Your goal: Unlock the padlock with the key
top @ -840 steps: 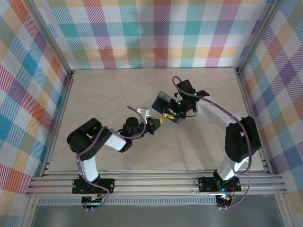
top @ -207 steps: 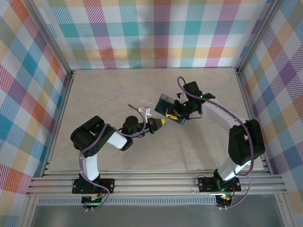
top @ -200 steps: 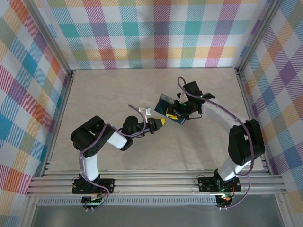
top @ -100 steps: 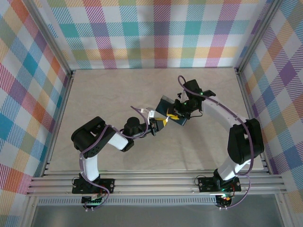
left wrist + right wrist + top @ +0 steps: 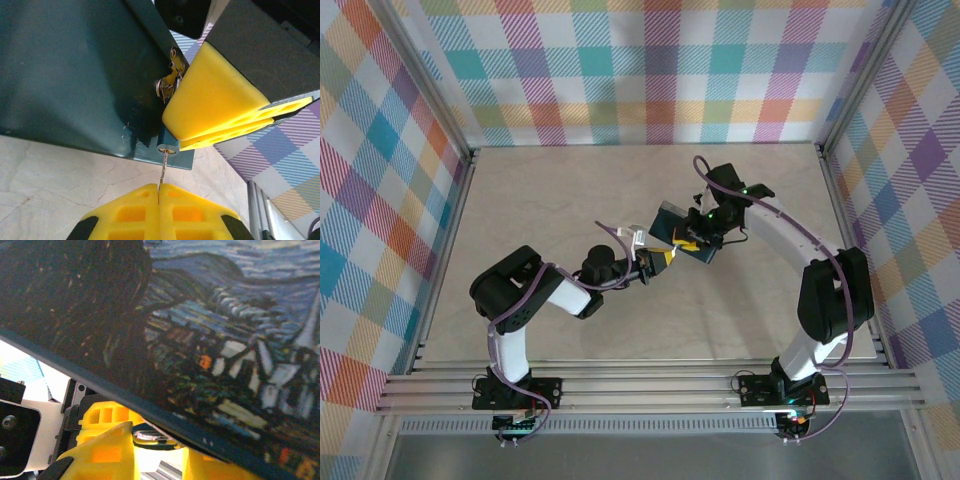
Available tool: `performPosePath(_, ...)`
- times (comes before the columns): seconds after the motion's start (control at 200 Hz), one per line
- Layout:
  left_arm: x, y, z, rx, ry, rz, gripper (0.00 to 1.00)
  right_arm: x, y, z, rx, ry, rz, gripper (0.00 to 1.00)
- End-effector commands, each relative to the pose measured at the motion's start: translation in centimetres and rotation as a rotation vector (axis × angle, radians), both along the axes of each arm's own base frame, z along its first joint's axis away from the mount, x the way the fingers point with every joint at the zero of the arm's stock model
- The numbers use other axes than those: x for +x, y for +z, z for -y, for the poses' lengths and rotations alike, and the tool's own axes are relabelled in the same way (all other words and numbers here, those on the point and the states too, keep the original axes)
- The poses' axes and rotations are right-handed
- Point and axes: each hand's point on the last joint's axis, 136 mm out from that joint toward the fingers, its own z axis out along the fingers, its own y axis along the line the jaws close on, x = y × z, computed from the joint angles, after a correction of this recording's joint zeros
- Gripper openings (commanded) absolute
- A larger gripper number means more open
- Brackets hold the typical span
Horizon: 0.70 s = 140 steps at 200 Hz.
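Dark-blue and slab-like, the box (image 5: 670, 220) wore a swirling night-sky painting on its broad face, with a village of pale roofs and small orange lights in the right wrist view; its other face, in the left wrist view, was plain deep teal with a few fine scratches. It sat tilted above the middle of the beige table (image 5: 550, 190), clamped in the right gripper (image 5: 692, 238), one yellow finger (image 5: 210, 100) pressed flat against its side next to a small metal clasp (image 5: 169, 85). In the end of the small padlock at the clasp was a brass-ringed keyhole (image 5: 167, 149), and the tip of the key (image 5: 163, 174), a thin silvery sliver, met that opening; how deep it went could not be told. The left gripper (image 5: 159, 189) had its yellow fingertips pressed together on the key's lower end, just below the padlock, so that the two arms met at the block from opposite sides.
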Motion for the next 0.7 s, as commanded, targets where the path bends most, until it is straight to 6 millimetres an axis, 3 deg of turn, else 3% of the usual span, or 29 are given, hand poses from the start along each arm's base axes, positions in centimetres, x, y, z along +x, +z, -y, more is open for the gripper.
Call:
performPosePath(0.0, 1.8, 4.0, 0.1, -0.111, 0.031, 0.043, 0.00, -2.3, 0.4, -1.2, 0.027, 0.079, -0.066, 0.00)
performPosePath(0.25, 2.2, 3.3, 0.0, -0.085, 0.048, 0.050, 0.00, -2.6, -0.4, -0.4, -0.032, 0.077, -0.089, 0.00)
performPosePath(0.695, 1.3, 4.3, 0.9, 0.008, 0.073, 0.199, 0.00, -2.8, -0.8, -0.4, -0.036, 0.056, -0.140, 0.00)
